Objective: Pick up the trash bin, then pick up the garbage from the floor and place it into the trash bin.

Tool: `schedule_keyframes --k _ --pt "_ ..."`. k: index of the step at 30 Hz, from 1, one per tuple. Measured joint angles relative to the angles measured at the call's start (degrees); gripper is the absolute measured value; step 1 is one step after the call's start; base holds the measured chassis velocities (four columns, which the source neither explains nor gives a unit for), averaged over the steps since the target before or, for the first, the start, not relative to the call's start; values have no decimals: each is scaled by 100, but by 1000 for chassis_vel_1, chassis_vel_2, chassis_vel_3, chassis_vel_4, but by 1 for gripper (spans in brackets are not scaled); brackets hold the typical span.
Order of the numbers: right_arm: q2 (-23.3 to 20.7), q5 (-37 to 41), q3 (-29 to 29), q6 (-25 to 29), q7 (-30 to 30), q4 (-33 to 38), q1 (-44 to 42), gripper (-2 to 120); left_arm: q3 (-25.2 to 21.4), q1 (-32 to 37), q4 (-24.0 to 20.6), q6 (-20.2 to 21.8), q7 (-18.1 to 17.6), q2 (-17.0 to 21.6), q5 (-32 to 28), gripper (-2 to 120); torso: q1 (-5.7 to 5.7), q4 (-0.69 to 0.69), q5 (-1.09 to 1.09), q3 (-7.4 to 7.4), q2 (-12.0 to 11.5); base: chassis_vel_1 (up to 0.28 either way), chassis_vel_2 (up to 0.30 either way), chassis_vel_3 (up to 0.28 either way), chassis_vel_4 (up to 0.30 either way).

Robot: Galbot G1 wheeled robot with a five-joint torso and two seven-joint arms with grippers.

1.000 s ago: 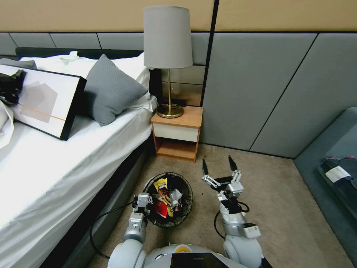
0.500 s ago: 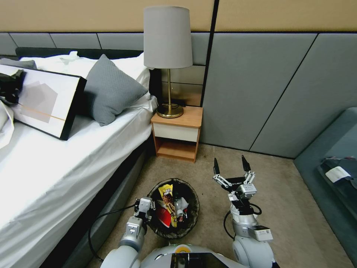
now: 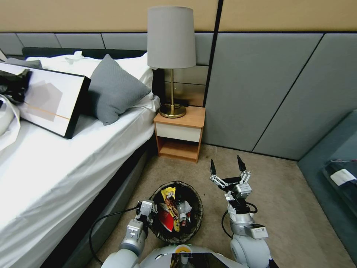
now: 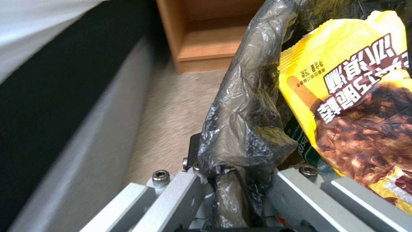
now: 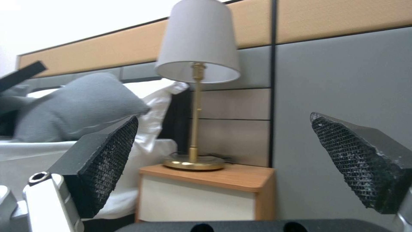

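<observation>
The trash bin point(image 3: 196, 199), a round bucket lined with a black bag, is close in front of me on the left, beside the bed. My left gripper point(image 3: 147, 210) is shut on its near-left rim. In the left wrist view the left gripper point(image 4: 231, 180) pinches the bag-covered rim of the trash bin point(image 4: 247, 96). Garbage lies inside: a yellow wrapper point(image 3: 170, 199) point(image 4: 352, 96), a red packet point(image 3: 168, 222), a small bottle point(image 3: 182, 216) and a white tissue point(image 3: 187, 207). My right gripper point(image 3: 225, 162) point(image 5: 236, 154) is held open and holding nothing, to the right of the bin above the floor point(image 3: 282, 201).
A bed point(image 3: 55, 156) with a grey pillow point(image 3: 113, 89) and a framed picture point(image 3: 48, 98) runs along the left. A wooden nightstand point(image 3: 180, 134) with a lamp point(image 3: 171, 41) stands ahead against the padded wall. A dark sofa point(image 3: 334, 167) borders the right.
The bin, held by my left gripper, has drawn nearer to me and slightly right. My right gripper shifted a little right, still open. The camera has shifted slightly.
</observation>
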Motion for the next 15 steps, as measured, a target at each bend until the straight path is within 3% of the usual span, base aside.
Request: schedule_keyframes --k 15 --pt "20 -85 -68 9 -111 -44 9 100 21 -42 -23 9 17 -44 -2 2 0 0 0 0 0 109 109 114 117"
